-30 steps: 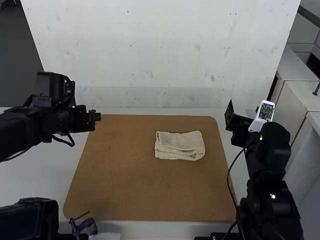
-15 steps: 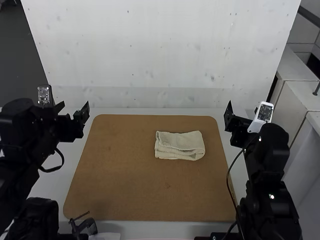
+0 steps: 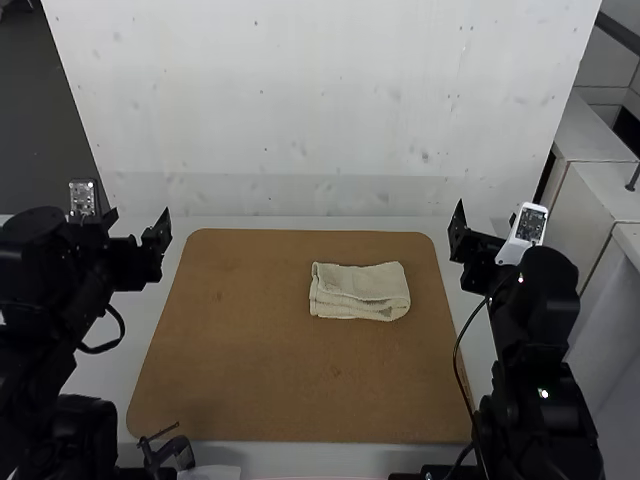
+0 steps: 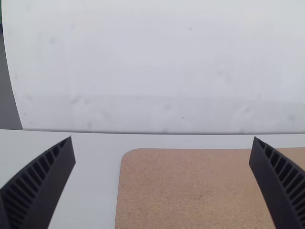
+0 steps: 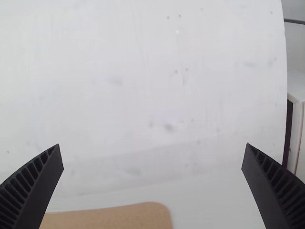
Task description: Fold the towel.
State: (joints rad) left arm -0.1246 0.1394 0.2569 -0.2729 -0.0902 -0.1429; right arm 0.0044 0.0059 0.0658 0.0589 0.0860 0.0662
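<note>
My left gripper (image 3: 138,216) is off the board's far left corner, with its fingers wide apart and nothing between them. My right gripper (image 3: 487,217) stands beyond the board's right edge, also open and without cloth. The cream towel (image 3: 362,293) lies on the board right of centre, folded into a small, slightly uneven rectangle with layered edges toward the near side. Neither gripper touches it. In the left wrist view the left gripper (image 4: 163,139) has both black ribbed fingers spread. The right wrist view shows the right gripper (image 5: 153,144) spread just as wide.
A brown board (image 3: 250,350) with rounded corners covers the middle of the white table (image 3: 300,222). A pale upright panel (image 3: 330,110) rises behind it. A dark clamp-like item (image 3: 168,453) sits at the near left edge. White cabinets (image 3: 590,210) stand at the right.
The left arm has drawn back to the left, away from the board's far left corner, and its gripper has turned to point forward. The right arm and the towel have stayed practically still.
</note>
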